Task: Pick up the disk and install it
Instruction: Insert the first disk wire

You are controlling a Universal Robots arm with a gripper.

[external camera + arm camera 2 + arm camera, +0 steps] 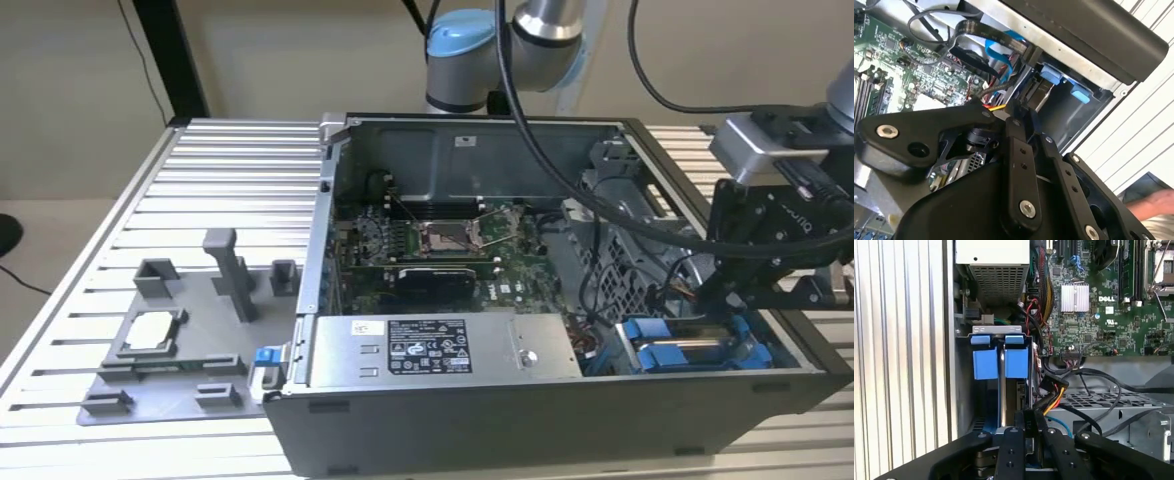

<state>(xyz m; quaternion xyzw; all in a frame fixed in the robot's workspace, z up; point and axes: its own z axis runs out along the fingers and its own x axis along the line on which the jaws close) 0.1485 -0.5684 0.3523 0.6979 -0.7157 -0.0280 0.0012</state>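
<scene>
In the open computer case [561, 420], two bright blue carriers stand side by side in the drive bay at the exterior view's right front corner. I take the disk [1016, 362] to be the one in line with my fingers; its silver face [1040, 97] and blue handle show in the second wrist view, and its carrier [667, 355] in the exterior view. My gripper [1028, 416] hangs just above the bay with its black fingers [1016, 112] pressed together, holding nothing I can see. Whether the tips touch the disk is hidden.
A grey power supply box [427, 345] sits beside the bay and the motherboard [441, 250] behind it. Cable bundles [1049, 390] run close to my fingers. A grey fixture plate [174, 370] with a small silver chip [150, 330] lies outside the case. A hand [1154, 205] shows beyond the case.
</scene>
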